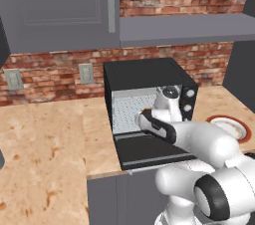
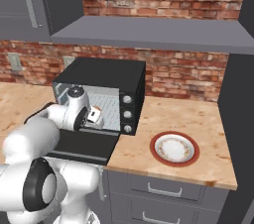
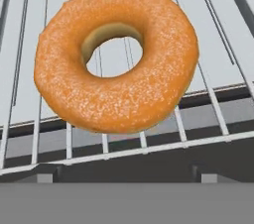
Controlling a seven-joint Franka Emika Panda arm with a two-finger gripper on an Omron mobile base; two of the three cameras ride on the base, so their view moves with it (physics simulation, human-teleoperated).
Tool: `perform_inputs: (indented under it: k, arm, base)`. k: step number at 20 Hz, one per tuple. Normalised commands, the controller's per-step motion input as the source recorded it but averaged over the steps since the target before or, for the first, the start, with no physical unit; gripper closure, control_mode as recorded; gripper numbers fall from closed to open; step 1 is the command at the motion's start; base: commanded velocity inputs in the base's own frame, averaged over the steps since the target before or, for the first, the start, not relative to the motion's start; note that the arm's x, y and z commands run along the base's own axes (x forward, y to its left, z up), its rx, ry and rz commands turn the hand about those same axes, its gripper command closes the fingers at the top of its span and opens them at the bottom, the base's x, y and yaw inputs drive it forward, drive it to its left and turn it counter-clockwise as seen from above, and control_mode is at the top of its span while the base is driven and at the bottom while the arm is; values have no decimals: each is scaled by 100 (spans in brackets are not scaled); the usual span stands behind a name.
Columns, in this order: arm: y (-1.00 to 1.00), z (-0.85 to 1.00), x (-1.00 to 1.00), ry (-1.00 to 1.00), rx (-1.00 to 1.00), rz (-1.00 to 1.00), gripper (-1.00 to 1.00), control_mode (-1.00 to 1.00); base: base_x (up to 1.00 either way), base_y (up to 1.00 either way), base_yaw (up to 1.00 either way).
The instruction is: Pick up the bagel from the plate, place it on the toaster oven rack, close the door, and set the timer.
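Ring-shaped, sugar-speckled orange bagel lies on the silver wire rack; gripper spread wide, holding nothing.

The arm is built of glossy white, rounded shells. Dark bands ring its joints. A round grey cap tops the wrist segment.

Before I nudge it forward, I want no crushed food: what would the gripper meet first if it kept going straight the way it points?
Probably the bagel, lying on the rack dead ahead of the open gripper; how near is unclear.
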Motion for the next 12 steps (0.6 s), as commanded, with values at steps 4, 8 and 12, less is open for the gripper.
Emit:
perform_inputs:
  k: [4,8,12]
  arm:
    - [0,-12,74,0,1,0,-100,-100]
    - [0,-4,52,0,0,0,-100,-100]
    - [-2,21,-62,-16,0,0,-100,-100]
  base:
    - [0,0,0]
    - [0,0,0]
    - [0,0,0]
